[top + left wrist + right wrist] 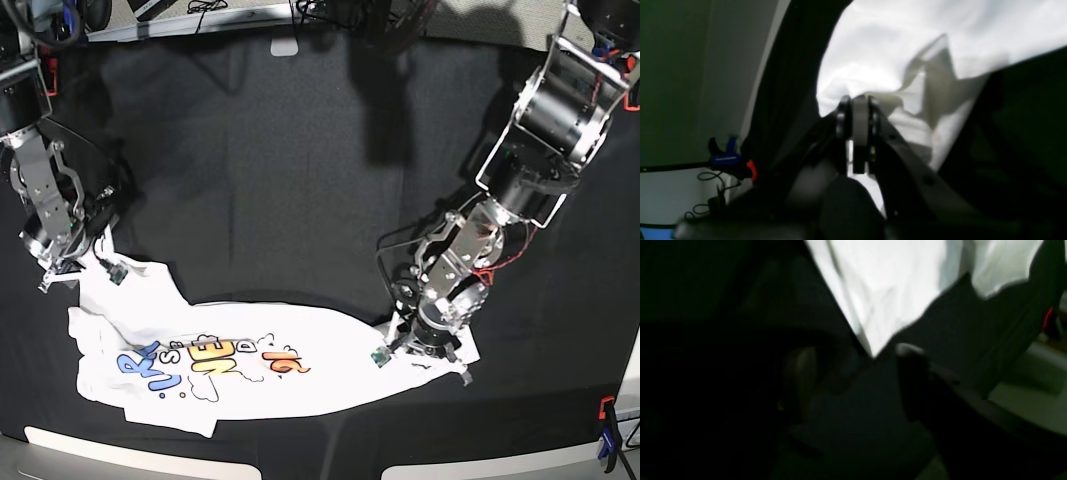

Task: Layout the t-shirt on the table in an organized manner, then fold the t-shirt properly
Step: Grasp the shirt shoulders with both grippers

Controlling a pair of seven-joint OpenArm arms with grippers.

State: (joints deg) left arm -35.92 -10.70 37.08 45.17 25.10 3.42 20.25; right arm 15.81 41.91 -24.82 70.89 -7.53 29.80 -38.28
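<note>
The white t-shirt (250,375) lies print-up, crumpled, along the near part of the black table (300,150). My left gripper (432,350) sits on the shirt's right end. In the left wrist view its fingers (843,123) are pressed together at the left gripper (860,133), with white shirt cloth (893,50) bunched at them. My right gripper (68,268) is at the shirt's far left corner. In the blurred right wrist view the right gripper (857,363) has its fingers apart, and the shirt's pointed corner (887,290) ends between them.
An orange and blue clamp (603,435) grips the table's near right edge. The same clamp (731,160) and cables show at the table edge in the left wrist view. A red clamp tip (1047,318) shows in the right wrist view. Both arms reach over the table from its far corners.
</note>
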